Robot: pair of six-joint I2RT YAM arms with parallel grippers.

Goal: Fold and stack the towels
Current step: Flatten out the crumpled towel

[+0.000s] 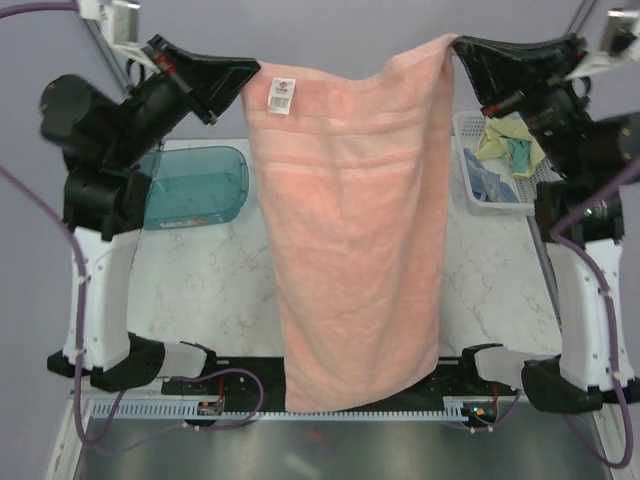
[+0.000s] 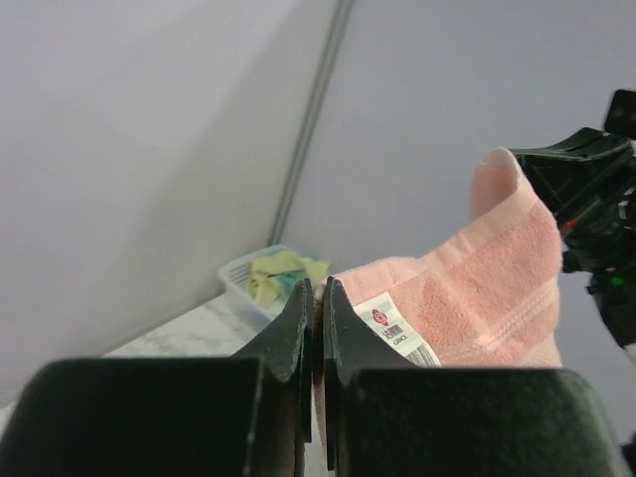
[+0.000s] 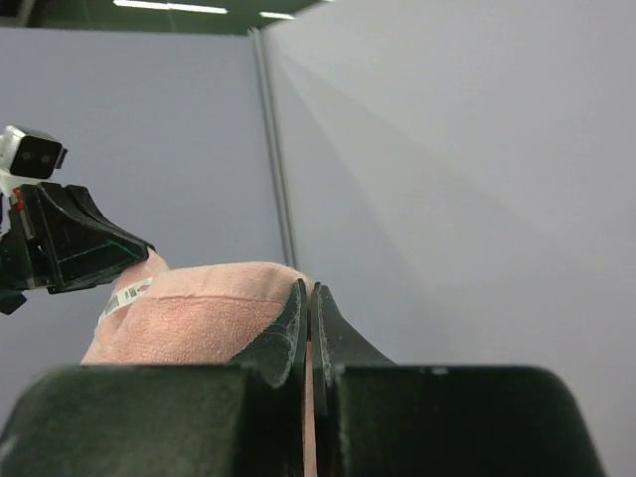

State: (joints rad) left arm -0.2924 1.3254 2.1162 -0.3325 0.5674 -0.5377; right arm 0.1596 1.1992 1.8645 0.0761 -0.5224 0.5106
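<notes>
My L gripper (image 1: 251, 70) + R gripper (image 1: 459, 46) both pinched tight on top corners of pink towel (image 1: 350, 220), hanging spread over table (image 1: 200, 290). No fold yet. Yellow towel (image 1: 508, 142), blue towel (image 1: 490, 186) in basket (image 1: 468, 122); nothing stacked.

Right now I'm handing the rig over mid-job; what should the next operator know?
Left gripper: shut on the salmon-pink towel, tagged top corner.
Right gripper: shut on its other top corner.
The towel hangs spread between them, above the table.
Light blue towel and pale yellow towel: crumpled in the white mesh basket.
Done: none folded or stacked yet.
To do: fold all three, stack them.
</notes>
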